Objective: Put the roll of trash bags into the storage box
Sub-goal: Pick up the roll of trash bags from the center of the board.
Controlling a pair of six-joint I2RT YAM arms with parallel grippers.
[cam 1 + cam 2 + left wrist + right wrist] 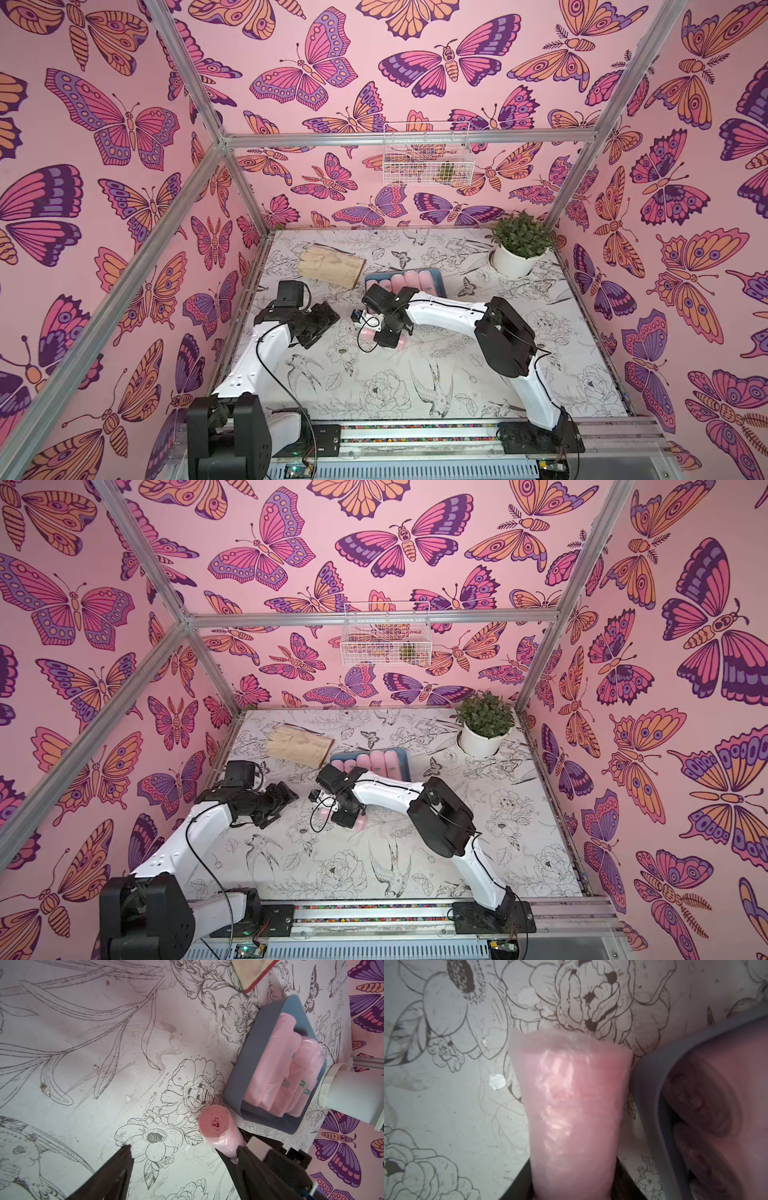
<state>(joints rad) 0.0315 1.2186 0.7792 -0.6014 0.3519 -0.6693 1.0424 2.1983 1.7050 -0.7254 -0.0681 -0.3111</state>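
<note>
Roll (571, 1105): pink, down on the worktop (374, 386), just beside the box (249, 1064) but outside it, rolled end toward the left tool (328, 320).
Box: slate-blue with a low rim, several pink rolls side by side inside.
Right tool (386, 338): pointing down, closed around the roll, fingers against both its sides.
Left tool: spread wide, empty, near the roll but apart from it.
Glove (330, 266): flat, beside the box.
Plant (519, 237): far right corner.
</note>
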